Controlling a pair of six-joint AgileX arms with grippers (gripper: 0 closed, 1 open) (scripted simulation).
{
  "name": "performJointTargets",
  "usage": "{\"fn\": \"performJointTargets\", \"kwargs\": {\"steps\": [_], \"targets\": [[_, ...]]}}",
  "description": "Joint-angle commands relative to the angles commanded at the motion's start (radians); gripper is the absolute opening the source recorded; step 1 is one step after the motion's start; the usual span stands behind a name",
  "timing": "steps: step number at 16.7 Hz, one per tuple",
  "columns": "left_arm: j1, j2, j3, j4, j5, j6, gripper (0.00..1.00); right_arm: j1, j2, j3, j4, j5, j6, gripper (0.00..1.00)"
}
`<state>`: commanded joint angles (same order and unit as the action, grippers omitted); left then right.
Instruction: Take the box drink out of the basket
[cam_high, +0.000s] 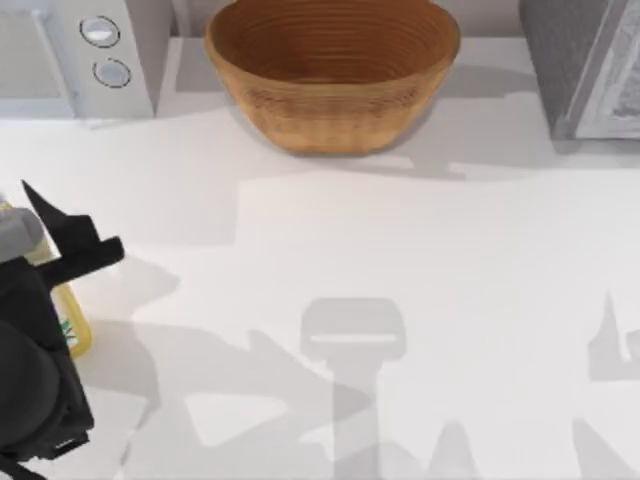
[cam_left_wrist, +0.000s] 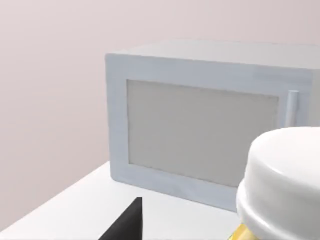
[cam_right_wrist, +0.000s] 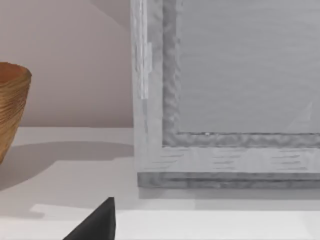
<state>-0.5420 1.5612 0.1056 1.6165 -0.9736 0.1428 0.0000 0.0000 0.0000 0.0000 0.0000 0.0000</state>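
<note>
Judging from how things lie, the task is nearly finished: the basket (cam_high: 333, 75) at the back middle of the table (cam_high: 400, 300) has nothing in it, its ribbed inside bare, and the drink (cam_high: 70, 320) is well away from it at the table's left edge. There the pale yellow carton shows as a sliver with green marks, mostly hidden beneath the left arm. The left gripper (cam_high: 50, 245) sits over it, one dark finger (cam_high: 50, 210) pointing toward the back of the table. Whether the carton stands on the table or hangs just above it cannot be told, nor whether the gripper is clamped on it or has let go. In the left wrist view a white rounded cap (cam_left_wrist: 282, 180) with a trace of yellow under it sits close to the camera, beside a dark fingertip (cam_left_wrist: 127, 222), with a microwave (cam_left_wrist: 200, 120) behind.

What seems left is to set the carton down, if that is not already done, release it and draw the arm back. The right arm is parked off the table's right side, its camera facing a grey appliance (cam_right_wrist: 225, 95) with the basket's edge off to one side.
</note>
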Motion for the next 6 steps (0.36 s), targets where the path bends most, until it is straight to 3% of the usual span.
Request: {"fn": "performJointTargets", "kwargs": {"steps": [6], "targets": [[0.0,0.0,0.0,0.0,0.0,0.0,1.0,0.0,0.0,0.0,0.0,0.0,0.0,1.0]]}}
